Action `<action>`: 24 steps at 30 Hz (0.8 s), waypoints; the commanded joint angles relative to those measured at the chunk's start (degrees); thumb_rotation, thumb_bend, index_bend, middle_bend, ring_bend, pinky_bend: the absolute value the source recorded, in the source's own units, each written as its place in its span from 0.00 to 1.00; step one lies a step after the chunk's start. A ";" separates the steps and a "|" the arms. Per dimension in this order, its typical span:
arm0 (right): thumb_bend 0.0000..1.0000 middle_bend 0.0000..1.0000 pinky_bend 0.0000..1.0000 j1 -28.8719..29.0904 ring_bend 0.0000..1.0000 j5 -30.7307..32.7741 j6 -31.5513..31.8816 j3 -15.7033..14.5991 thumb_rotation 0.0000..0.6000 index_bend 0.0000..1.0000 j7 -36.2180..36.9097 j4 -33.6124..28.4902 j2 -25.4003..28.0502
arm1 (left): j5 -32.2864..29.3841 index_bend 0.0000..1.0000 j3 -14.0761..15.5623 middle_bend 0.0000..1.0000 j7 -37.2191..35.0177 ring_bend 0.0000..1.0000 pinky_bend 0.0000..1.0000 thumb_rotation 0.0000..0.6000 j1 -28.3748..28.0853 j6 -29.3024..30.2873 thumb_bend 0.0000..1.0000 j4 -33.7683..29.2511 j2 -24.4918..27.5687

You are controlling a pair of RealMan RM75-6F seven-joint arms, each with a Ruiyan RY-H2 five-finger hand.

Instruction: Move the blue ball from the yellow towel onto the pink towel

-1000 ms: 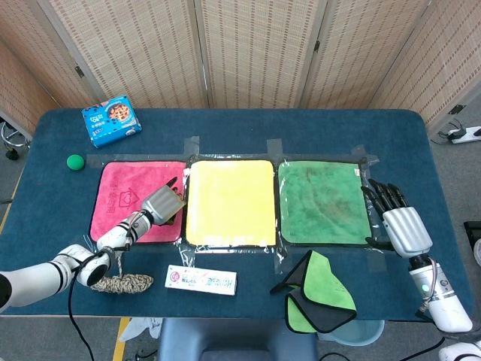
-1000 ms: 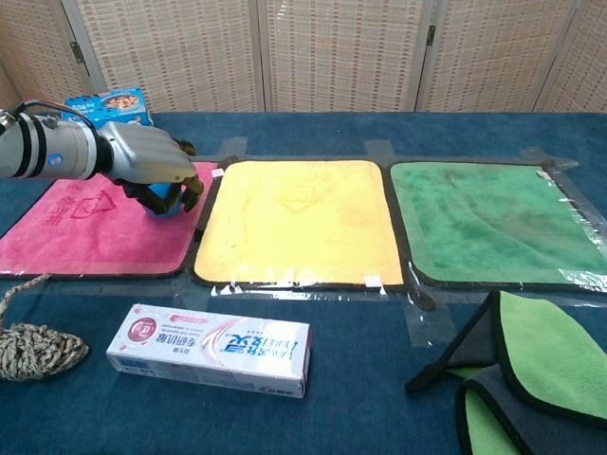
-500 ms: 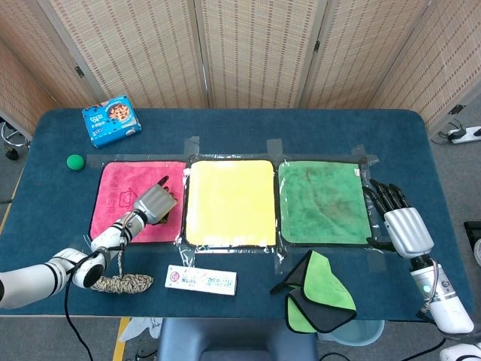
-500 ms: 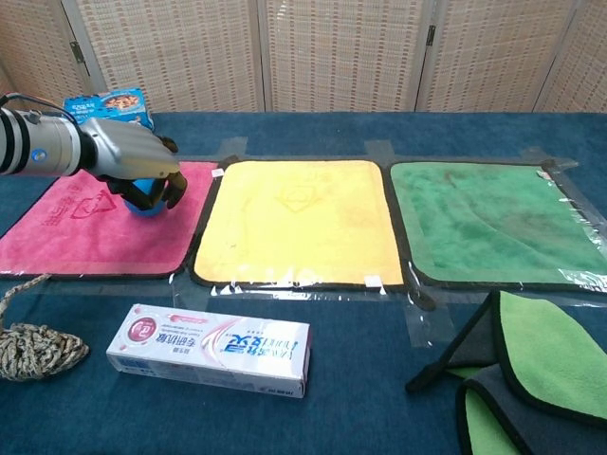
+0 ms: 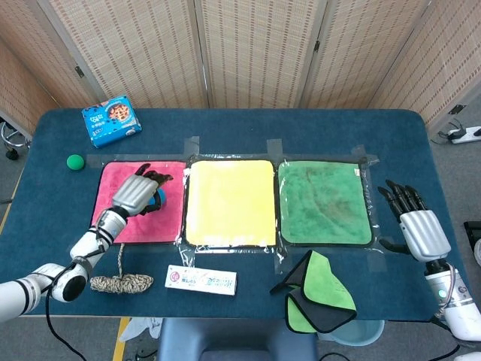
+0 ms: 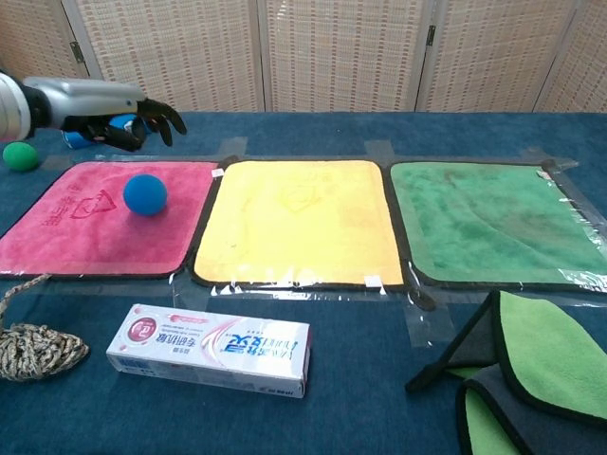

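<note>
The round blue ball (image 6: 145,193) sits free on the square pink towel (image 6: 66,232), toward its right half; being round, it shows no long axis or heading. Above it hovers the grey-backed left hand (image 6: 119,112), fingers spread, holding nothing. The right hand (image 5: 418,222) is spread beside the bench's (image 5: 248,124) right edge.

The pink towel (image 6: 90,227) is soft, fuzzy cloth. The blue ball (image 6: 145,193) looks smooth and matt. The left hand (image 6: 112,106) has a metallic silver shell.
</note>
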 commanded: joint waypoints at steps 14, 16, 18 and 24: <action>0.08 0.00 0.00 -2.78 0.00 -0.88 0.55 -2.02 1.00 0.00 5.71 -1.22 3.18 | 1.25 0.16 -0.77 0.17 -7.45 0.12 0.00 0.93 22.58 26.84 0.84 -12.49 7.73; 0.08 0.00 0.00 -3.35 0.00 -0.76 0.81 -2.34 1.00 0.00 5.57 -1.65 3.33 | 2.31 0.16 -0.03 0.17 -6.67 0.12 0.00 0.99 24.72 29.63 0.84 -13.55 7.76; 0.08 0.00 0.00 -4.07 0.00 -0.44 0.81 -2.86 1.00 0.00 5.45 -2.45 3.63 | 3.88 0.16 0.80 0.17 -5.51 0.12 0.00 1.00 27.17 33.20 0.84 -14.36 7.29; 0.08 0.00 0.00 -7.20 0.00 0.36 3.52 -3.85 1.00 0.00 3.84 -4.93 3.75 | 8.83 0.17 2.90 0.17 -1.44 0.12 0.00 1.00 33.17 42.12 0.84 -15.48 4.79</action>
